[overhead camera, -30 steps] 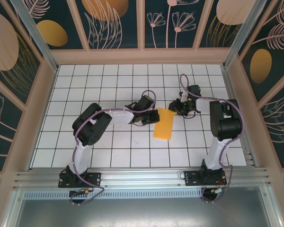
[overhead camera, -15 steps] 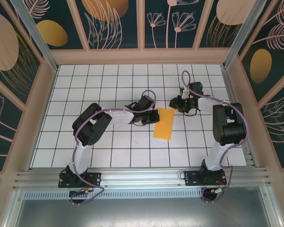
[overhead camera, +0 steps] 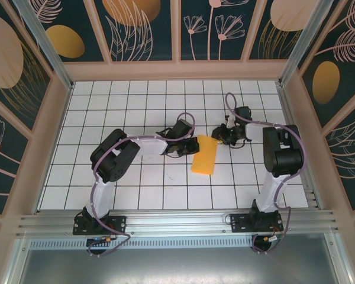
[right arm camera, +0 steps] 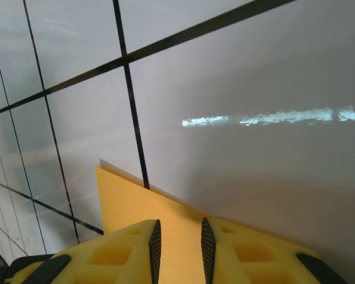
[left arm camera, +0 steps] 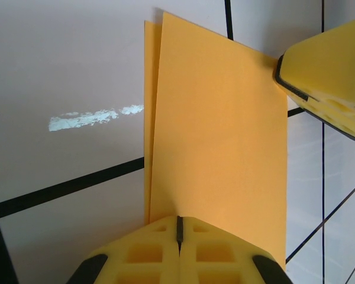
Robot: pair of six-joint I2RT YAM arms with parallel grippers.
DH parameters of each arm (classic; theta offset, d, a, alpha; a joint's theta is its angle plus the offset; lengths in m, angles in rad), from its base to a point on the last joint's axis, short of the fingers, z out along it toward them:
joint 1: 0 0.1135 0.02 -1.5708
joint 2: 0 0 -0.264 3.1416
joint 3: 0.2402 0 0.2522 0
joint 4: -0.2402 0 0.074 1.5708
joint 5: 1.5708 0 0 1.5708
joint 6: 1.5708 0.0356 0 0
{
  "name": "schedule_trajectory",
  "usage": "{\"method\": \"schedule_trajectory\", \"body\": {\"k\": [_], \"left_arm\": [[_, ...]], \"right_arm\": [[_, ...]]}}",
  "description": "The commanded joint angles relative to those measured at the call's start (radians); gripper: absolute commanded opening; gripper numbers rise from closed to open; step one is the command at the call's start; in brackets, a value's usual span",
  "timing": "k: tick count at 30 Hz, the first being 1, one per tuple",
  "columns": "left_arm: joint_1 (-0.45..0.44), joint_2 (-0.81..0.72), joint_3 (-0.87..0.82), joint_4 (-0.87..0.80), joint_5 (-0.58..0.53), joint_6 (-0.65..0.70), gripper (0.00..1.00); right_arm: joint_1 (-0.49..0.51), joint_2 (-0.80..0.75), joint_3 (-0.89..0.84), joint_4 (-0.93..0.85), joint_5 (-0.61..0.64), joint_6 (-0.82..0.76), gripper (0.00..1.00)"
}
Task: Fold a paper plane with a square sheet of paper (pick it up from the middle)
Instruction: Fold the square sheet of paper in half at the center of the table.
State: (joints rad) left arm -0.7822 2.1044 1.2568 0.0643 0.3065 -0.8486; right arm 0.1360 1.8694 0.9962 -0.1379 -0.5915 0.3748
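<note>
- We see a bench of glossy white tiles with dark grout lines, and a pale streak of glare on one tile.
- Walls of dark teal panels with gold and pink plant shapes in light wooden frames enclose the bench on three sides. An aluminium rail at the near edge carries both arm bases.
- The sheet of paper lies near the middle of the bench. It is folded double into an orange-yellow oblong, between the two pincers.
- The left pincer sits at the paper's left long edge, the right pincer at its far right corner.
- In the left wrist view the left pincer has its yellow fingers pressed together, leaving a thin seam. Their tips rest on the nearest edge of the paper, which stretches straight ahead of them.
- We cannot tell whether any paper is caught in that seam.
- Ahead and to the left of that pincer, the lower layer peeks out beside the upper layer.
- Ahead and to the right, a yellow finger of the right pincer touches the paper's far edge.
- In the right wrist view the right pincer has its fingers a narrow gap apart. The paper shows in that gap and spreads to the left of the tips, with bare tile ahead.
</note>
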Motion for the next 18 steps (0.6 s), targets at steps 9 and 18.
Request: {"method": "schedule_trajectory", "body": {"k": [9,18], "left_arm": [[-0.007,-0.007,-0.001,-0.112,-0.017,0.02,0.03],[-0.008,-0.092,-0.008,-0.092,-0.038,0.02,0.18]], "right_arm": [[0.004,-0.272,-0.142,-0.082,0.017,-0.01,0.39],[0.057,-0.331,-0.299,-0.024,-0.051,0.025,0.34]]}}
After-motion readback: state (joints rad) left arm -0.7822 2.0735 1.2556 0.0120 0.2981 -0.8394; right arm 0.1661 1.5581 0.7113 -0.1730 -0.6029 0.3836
